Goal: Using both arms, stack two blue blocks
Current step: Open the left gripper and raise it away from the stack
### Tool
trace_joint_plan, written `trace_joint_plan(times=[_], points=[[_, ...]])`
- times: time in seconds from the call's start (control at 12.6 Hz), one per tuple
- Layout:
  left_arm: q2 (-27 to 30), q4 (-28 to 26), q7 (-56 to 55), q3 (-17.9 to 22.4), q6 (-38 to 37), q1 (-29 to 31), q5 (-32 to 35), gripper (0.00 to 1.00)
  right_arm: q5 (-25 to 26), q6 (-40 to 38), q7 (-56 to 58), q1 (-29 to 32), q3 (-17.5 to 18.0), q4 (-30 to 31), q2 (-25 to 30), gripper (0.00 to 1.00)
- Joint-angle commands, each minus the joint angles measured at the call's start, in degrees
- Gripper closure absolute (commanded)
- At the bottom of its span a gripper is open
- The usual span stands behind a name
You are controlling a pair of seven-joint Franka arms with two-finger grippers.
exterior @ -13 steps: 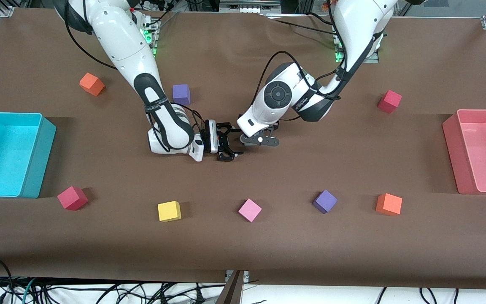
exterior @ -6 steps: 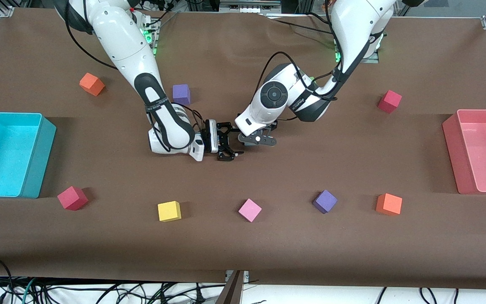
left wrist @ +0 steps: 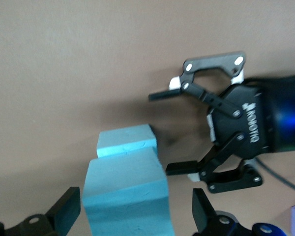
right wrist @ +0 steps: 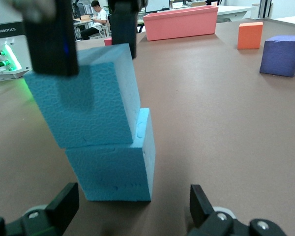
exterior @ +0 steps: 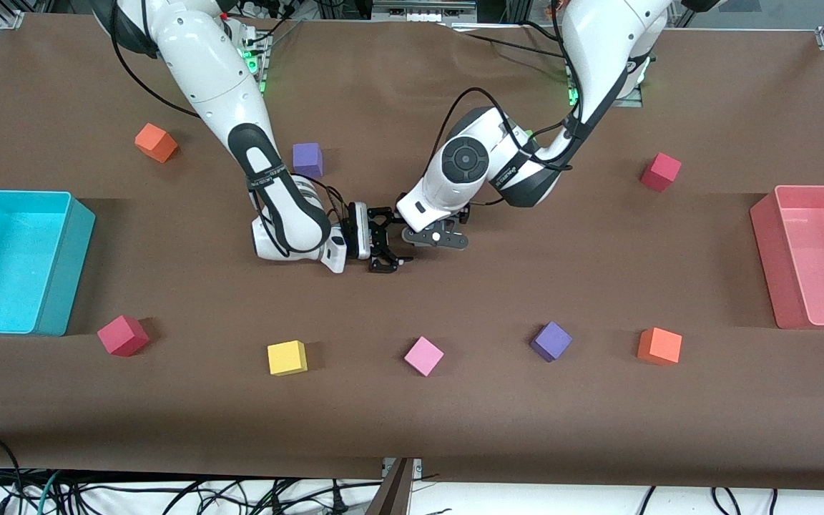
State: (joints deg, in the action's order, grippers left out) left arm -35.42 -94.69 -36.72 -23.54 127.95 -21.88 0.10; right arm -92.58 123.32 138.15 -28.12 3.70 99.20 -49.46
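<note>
Two sky-blue blocks stand stacked mid-table, the upper block (right wrist: 83, 98) set slightly askew on the lower block (right wrist: 113, 172). In the left wrist view the upper block (left wrist: 125, 196) covers most of the lower block (left wrist: 125, 140). The front view hides both under the left hand. My left gripper (left wrist: 135, 209) is open, its jaws at either side of the upper block with a gap on each side; it shows in the front view (exterior: 432, 239). My right gripper (right wrist: 132, 204) is open and empty, low beside the stack, and shows in the front view (exterior: 403, 248) and left wrist view (left wrist: 162, 132).
A turquoise bin (exterior: 69, 272) stands at the right arm's end and a pink bin (exterior: 769, 257) at the left arm's end. Cubes nearer the camera: red (exterior: 122, 335), yellow (exterior: 287, 357), pink (exterior: 423, 355), purple (exterior: 551, 340), orange (exterior: 659, 346). Farther: orange (exterior: 155, 141), purple (exterior: 307, 159), red (exterior: 660, 172).
The left arm's hand has shifted slightly toward the right arm's end over the stack. The right arm has not visibly moved.
</note>
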Motion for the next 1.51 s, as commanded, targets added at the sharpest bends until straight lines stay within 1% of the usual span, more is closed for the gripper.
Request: trace_joint_plan(times=[0.0, 0.16, 0.32, 0.48, 0.64, 0.79, 0.87, 0.95, 1.03, 1.11, 1.19, 1.27, 1.35, 1.43], points=[[4.6, 0.4, -0.9, 0.0, -3.8, 0.8, 0.9, 0.00, -1.3, 0.8, 1.2, -0.4, 0.1, 1.3, 1.4, 0.00], [8.9, 0.5, -0.3, 0.1, -9.8, 1.8, 1.1, 0.00, -1.3, 0.8, 1.2, -0.4, 0.1, 1.4, 1.4, 0.00], [12.6, 2.6, -0.1, 0.0, -19.6, 3.8, 1.6, 0.00, -1.3, 0.8, 1.2, -0.4, 0.1, 1.3, 1.4, 0.00], [15.2, 7.1, 0.5, 0.1, -31.4, 5.0, 1.7, 0.00, -1.3, 0.9, 1.2, -0.4, 0.1, 1.3, 1.4, 0.00], [16.7, 12.5, 6.1, 0.2, -42.5, 8.5, 1.7, 0.00, -1.2, 1.2, 0.7, -0.4, 0.0, 1.0, 1.6, 0.00], [18.8, 16.2, 13.1, 0.0, -47.3, 14.2, 1.0, 0.00, -0.8, 1.7, 0.0, -0.2, -0.4, 0.0, 2.0, 0.00], [20.6, 16.5, 15.3, 0.1, -49.4, 17.1, 1.0, 0.00, 0.1, 1.7, -0.5, 0.0, -1.1, -0.9, 2.1, 0.00], [22.3, 16.5, 16.3, 0.2, -49.6, 20.6, 1.2, 0.00, 2.6, 1.7, -2.3, -0.1, -2.4, -2.3, 2.4, 0.00], [23.3, 16.6, 16.8, 0.2, -49.3, 23.7, 1.4, 0.00, 6.3, 1.7, -5.9, -0.1, -3.2, -3.7, 2.8, 0.00], [24.1, 16.6, 17.3, 0.4, -49.3, 25.2, 1.4, 0.00, 11.0, 1.3, -10.5, 0.0, -4.3, -5.2, 3.2, 0.00], [25.3, 16.2, 18.4, 3.7, -48.8, 25.1, 1.0, 0.00, 15.5, 1.0, -14.3, 0.2, -5.5, -6.6, 3.9, 0.00], [27.1, 14.6, 23.0, 8.6, -48.2, 24.3, 0.7, 0.00, 19.6, 0.3, -18.1, 0.3, -6.9, -7.5, 4.5, 0.00], [29.1, 11.9, 29.6, 12.4, -47.3, 22.5, 0.4, 0.00, 22.5, -1.3, -21.2, 0.4, -8.3, -9.4, 4.5, 0.00], [30.1, 10.5, 33.1, 16.6, -46.5, 20.2, 0.6, 0.00, 24.8, -3.9, -25.3, 0.6, -10.2, -12.0, 4.5, 0.00]])
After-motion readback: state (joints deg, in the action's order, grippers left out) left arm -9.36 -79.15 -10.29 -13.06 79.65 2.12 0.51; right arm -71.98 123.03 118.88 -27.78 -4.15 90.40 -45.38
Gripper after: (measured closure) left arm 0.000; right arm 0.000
